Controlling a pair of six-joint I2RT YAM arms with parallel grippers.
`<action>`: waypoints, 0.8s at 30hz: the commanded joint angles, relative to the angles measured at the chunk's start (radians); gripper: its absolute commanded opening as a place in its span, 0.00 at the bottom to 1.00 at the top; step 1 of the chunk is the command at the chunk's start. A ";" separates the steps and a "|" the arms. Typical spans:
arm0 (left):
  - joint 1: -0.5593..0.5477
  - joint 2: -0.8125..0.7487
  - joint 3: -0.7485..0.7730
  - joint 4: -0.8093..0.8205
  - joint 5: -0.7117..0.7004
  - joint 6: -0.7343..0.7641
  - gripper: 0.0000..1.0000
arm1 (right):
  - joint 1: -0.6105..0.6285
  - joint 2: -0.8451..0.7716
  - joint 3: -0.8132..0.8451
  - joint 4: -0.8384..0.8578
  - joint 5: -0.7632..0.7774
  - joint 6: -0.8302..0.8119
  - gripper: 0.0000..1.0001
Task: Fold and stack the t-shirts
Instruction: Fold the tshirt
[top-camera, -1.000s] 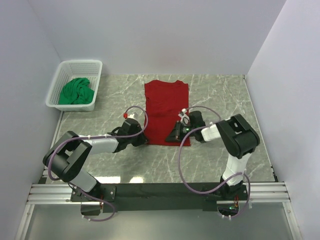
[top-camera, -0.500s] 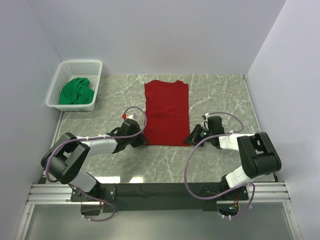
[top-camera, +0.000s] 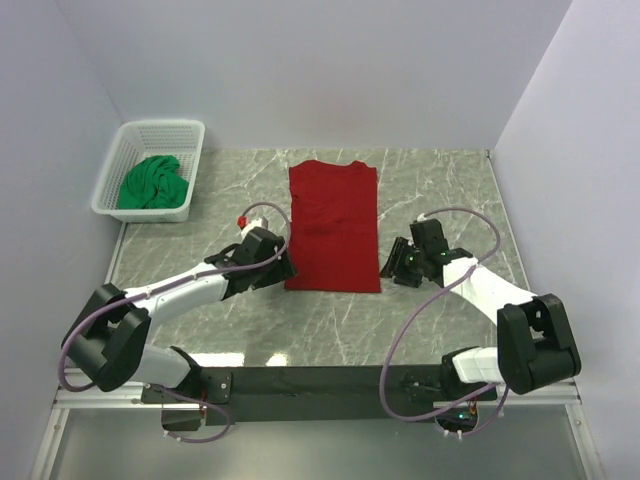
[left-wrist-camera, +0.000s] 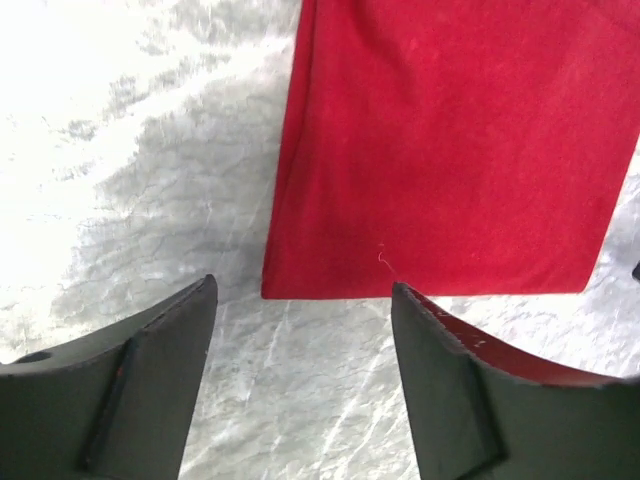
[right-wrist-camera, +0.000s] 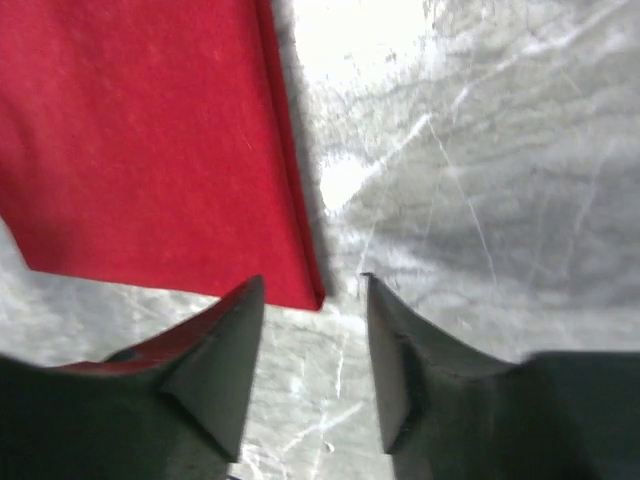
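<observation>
Found the red t-shirt (top-camera: 333, 225) lying flat in the middle of the table (top-camera: 440, 190), folded to a long narrow rectangle, and the green t-shirt (top-camera: 153, 183) bunched up inside the white basket (top-camera: 160, 128) at the far left corner. Noted the left gripper (top-camera: 285, 268) low at the red t-shirt's near left corner, fingers spread wide and holding nothing. Noted the right gripper (top-camera: 390, 268) just beside the near right corner, fingers likewise parted and empty.

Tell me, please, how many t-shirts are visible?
2: the red t-shirt lies flat in the centre; the green t-shirt is bunched in the white basket, far left. Others may hide under it.
</observation>
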 joint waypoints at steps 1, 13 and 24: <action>-0.029 0.029 0.077 -0.104 -0.083 0.029 0.77 | 0.047 -0.030 0.077 -0.147 0.171 -0.013 0.58; -0.052 0.203 0.210 -0.219 -0.106 0.066 0.67 | 0.199 0.044 0.175 -0.243 0.232 0.028 0.61; -0.052 0.317 0.253 -0.227 -0.062 0.107 0.62 | 0.242 0.122 0.212 -0.237 0.229 0.047 0.59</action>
